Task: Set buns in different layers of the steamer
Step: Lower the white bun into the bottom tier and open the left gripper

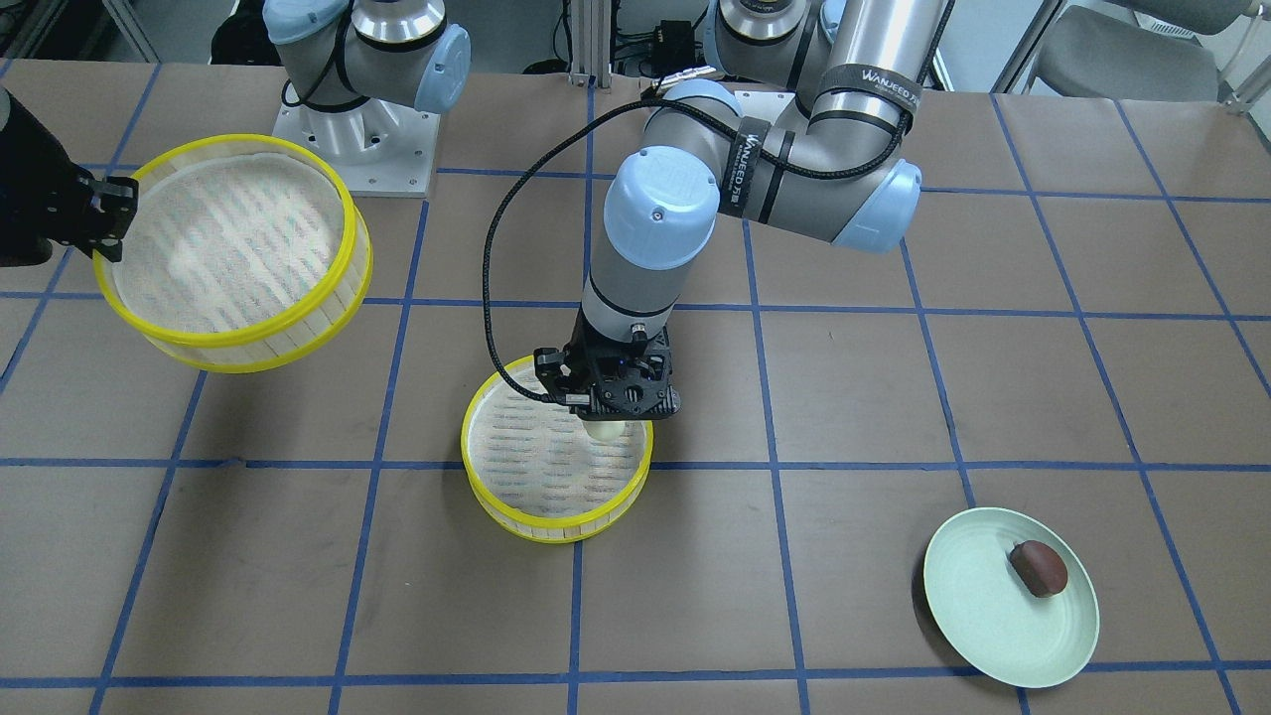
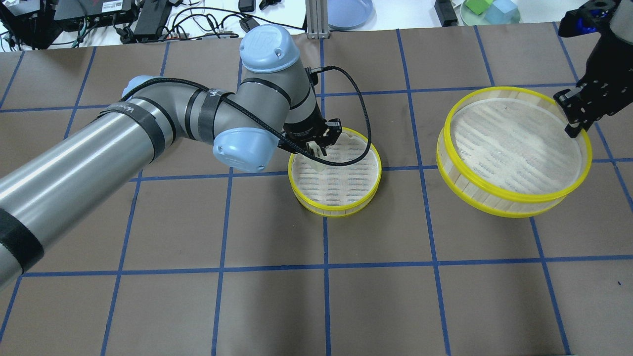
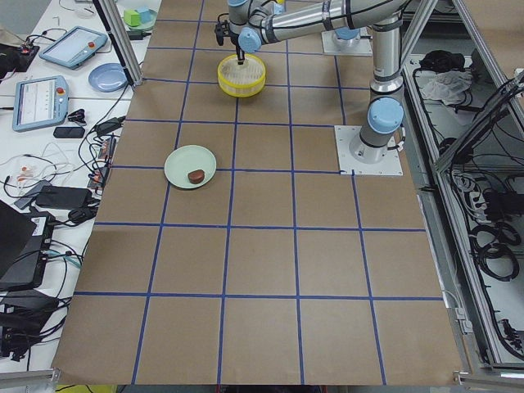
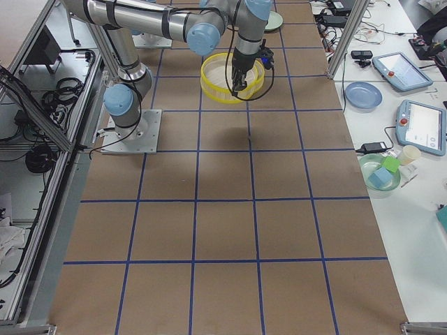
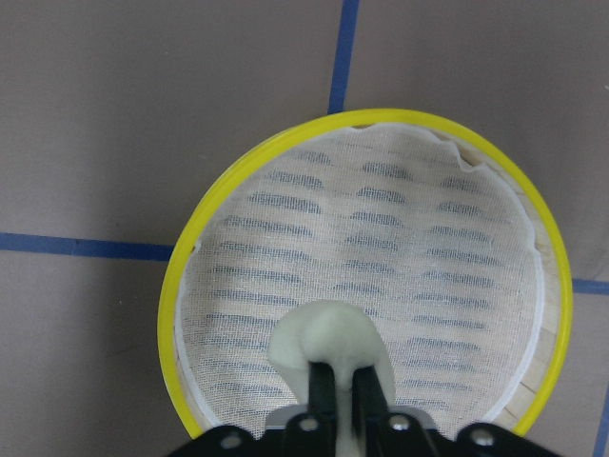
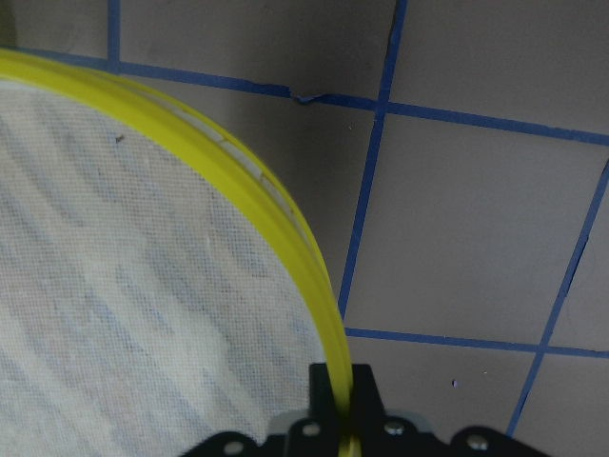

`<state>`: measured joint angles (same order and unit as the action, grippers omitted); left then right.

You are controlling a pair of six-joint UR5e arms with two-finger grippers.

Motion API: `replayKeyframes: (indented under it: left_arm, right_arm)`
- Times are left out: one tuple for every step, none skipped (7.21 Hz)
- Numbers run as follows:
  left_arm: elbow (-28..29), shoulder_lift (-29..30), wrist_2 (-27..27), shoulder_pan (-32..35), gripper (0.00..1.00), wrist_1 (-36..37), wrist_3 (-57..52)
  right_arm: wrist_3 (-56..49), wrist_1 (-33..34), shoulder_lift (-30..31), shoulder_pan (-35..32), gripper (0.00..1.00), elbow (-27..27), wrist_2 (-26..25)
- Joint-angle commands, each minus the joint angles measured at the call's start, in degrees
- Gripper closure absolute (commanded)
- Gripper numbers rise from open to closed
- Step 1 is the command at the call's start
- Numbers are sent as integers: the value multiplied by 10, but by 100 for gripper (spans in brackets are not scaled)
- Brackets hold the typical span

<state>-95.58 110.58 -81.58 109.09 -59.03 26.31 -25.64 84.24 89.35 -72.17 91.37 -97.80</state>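
Note:
My left gripper (image 1: 604,421) is shut on the cream-white bun (image 1: 603,431) and holds it just inside the lower steamer tier (image 1: 556,526), near its rim on the robot's side. The left wrist view shows the fingers (image 5: 324,390) pinching the bun (image 5: 328,338) over the tier's cloth floor (image 5: 400,238). My right gripper (image 2: 573,121) is shut on the rim of the upper steamer tier (image 2: 514,198) and holds it, tilted, above the table. The dark reddish-brown bun (image 1: 1038,568) lies on the pale-green plate (image 1: 978,606).
The right arm's base plate (image 1: 357,139) stands behind the lifted tier. A blue plate (image 2: 348,10) and cables lie beyond the table's far edge. Blue tape lines grid the brown table.

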Motion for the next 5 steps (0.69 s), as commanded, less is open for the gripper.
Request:
replayKeyframes:
  left_arm:
    - [1,0,1,3,0,2,2]
    - [5,0,6,4,0,2,0]
    - [8,-5,-1,0,0,1,-20]
    - [17,-5,-18,-24,0,-1,-99]
    - [22,-12,-54,-68,0,-11,-156]
  right_arm:
    - [0,-2,0,-1,100,0,1]
    - [0,-2,0,-1,100,0,1]
    - [1,-1,1,-1,100,0,1]
    - [8,0,2,-3,100,0,2]
    - [41,2,-5,-11,100,0,15]
